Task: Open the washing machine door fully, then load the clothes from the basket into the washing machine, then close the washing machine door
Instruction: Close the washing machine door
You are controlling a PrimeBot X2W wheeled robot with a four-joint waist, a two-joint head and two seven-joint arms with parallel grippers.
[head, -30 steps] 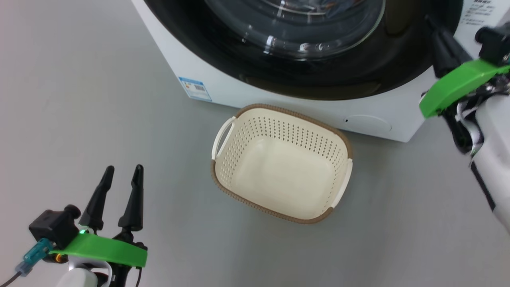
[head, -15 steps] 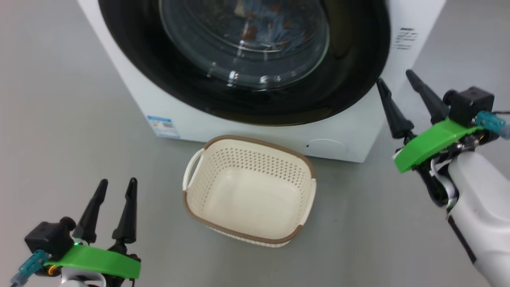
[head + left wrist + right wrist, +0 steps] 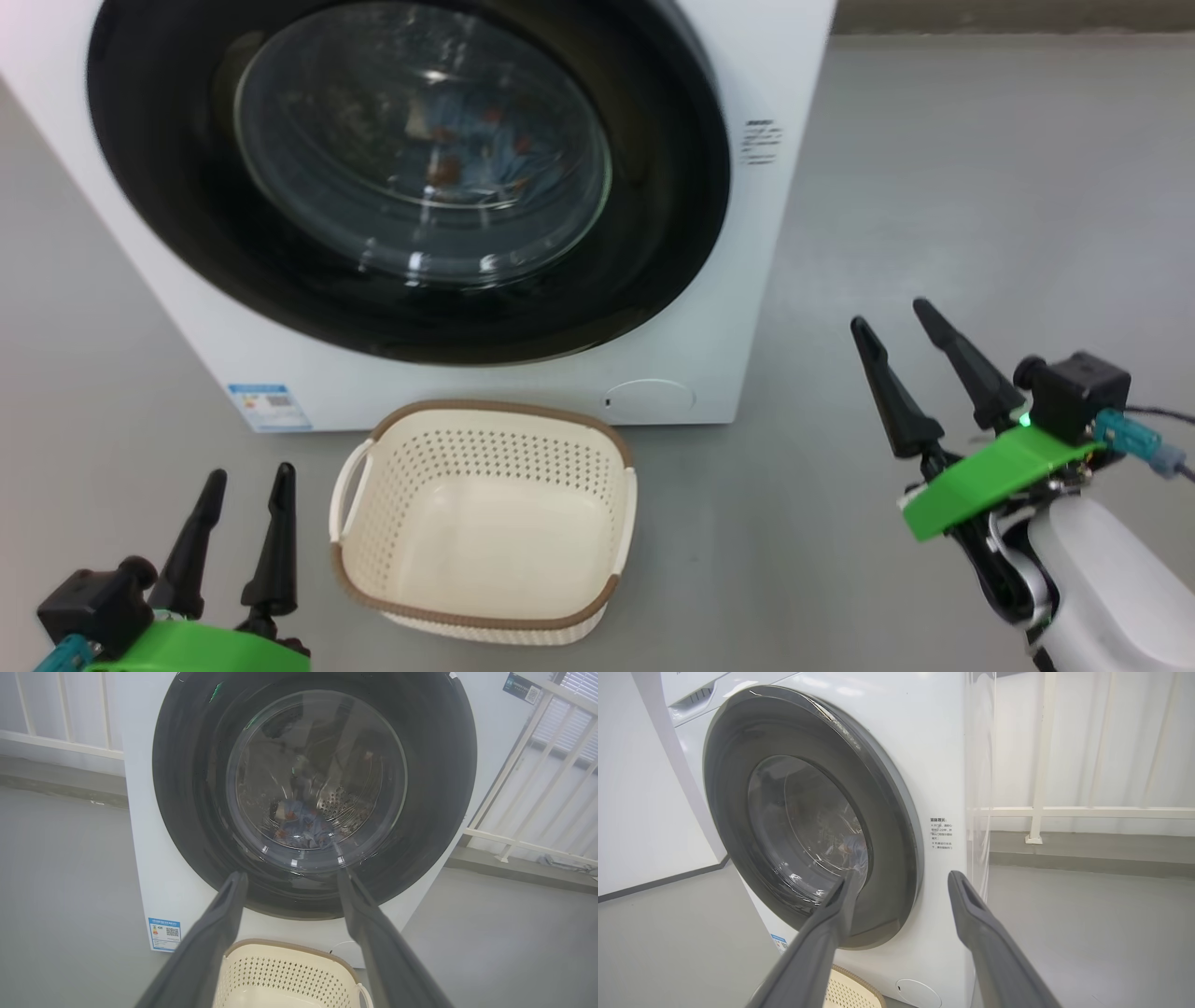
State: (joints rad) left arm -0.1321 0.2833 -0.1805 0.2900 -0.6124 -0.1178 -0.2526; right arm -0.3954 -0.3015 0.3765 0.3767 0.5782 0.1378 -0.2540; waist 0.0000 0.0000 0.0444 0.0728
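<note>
Since a second ago the right gripper point(image 3: 889, 314) has drawn back from the right edge of the washing machine door point(image 3: 411, 177) and now hangs over bare floor point(image 3: 980, 187), well clear of the washing machine point(image 3: 747, 233). The head camera has also lifted, so the wider shift of the scene is not the things moving. From the head, both grippers have their fingers spread with nothing between them. The left gripper point(image 3: 250, 471) sits low, just beside the left handle of the basket point(image 3: 495, 408). That basket stands empty on the floor close in front of the machine, under the door and near the round flap point(image 3: 649, 397). The clothes point(image 3: 467, 149) show as blue and orange-brown patches behind the glass. The left wrist camera looks straight at the door between its parted fingers, and there the clothes lie low in the perforated drum point(image 3: 341, 807), with the basket's rim at the bottom edge. The right wrist camera sees the door from the side. Its black ring lies flat against the white front with no gap I can make out, but whether the latch has caught cannot be told. The task looks done, I judge, and the risks are small ones: a door only pushed to could swing back open, and the left gripper, being so near the basket, could knock it if the arm or the base turns carelessly.
</note>
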